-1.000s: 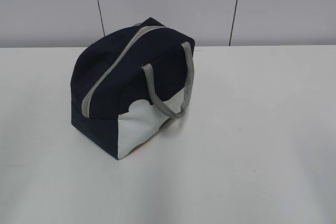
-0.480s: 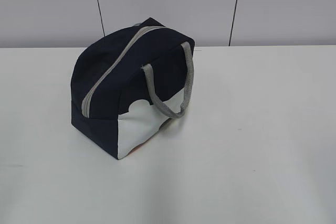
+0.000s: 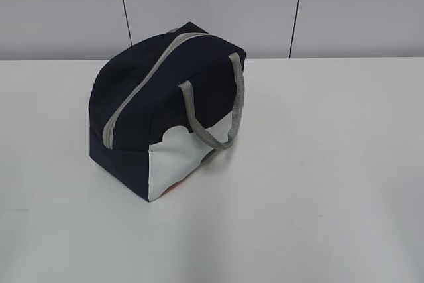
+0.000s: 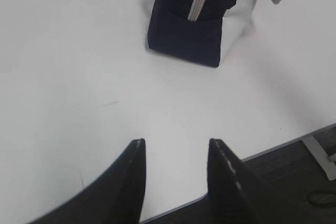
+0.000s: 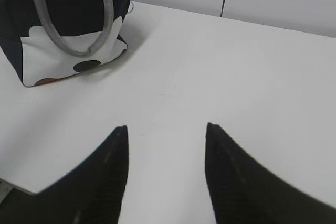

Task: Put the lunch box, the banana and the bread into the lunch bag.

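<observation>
Nothing has changed over the last second: the lunch bag (image 3: pixel 169 111) sits zipped on the tabletop (image 3: pixel 318 183), left of centre. Both pincers, left (image 4: pixel 176 148) and right (image 5: pixel 165 132), hang apart and empty, so packing looks finished.

Lunch bag (image 3: pixel 142 120) stood left of centre on counter (image 3: pixel 331 164), zipped shut, wide bare surface left to its right and front
</observation>
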Robot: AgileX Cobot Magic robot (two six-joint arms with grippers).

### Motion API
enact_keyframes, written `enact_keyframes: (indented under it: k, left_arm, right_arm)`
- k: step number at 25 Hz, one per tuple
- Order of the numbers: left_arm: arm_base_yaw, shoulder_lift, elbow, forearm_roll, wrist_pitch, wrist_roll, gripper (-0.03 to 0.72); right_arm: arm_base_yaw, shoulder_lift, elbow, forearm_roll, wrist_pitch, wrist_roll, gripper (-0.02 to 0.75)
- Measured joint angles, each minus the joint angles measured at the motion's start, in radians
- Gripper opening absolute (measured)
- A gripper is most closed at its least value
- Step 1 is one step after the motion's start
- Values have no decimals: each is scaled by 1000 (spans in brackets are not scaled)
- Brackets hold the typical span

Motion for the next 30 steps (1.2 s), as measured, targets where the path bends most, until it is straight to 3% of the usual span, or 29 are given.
enact_keyframes:
  k: [9,20,30]
  left_arm:
    - [0,0,4,5,-14,0,300]
    - [0,0,4,6,-15,0,300]
    - [0,0,4,6,-15,0,299]
  right_arm:
    - [0,0,45,-34,-93,2,368]
    - [-59,0,-12,-5,185,-6,368]
    - [-192,0,-3,-2,187,-20,368]
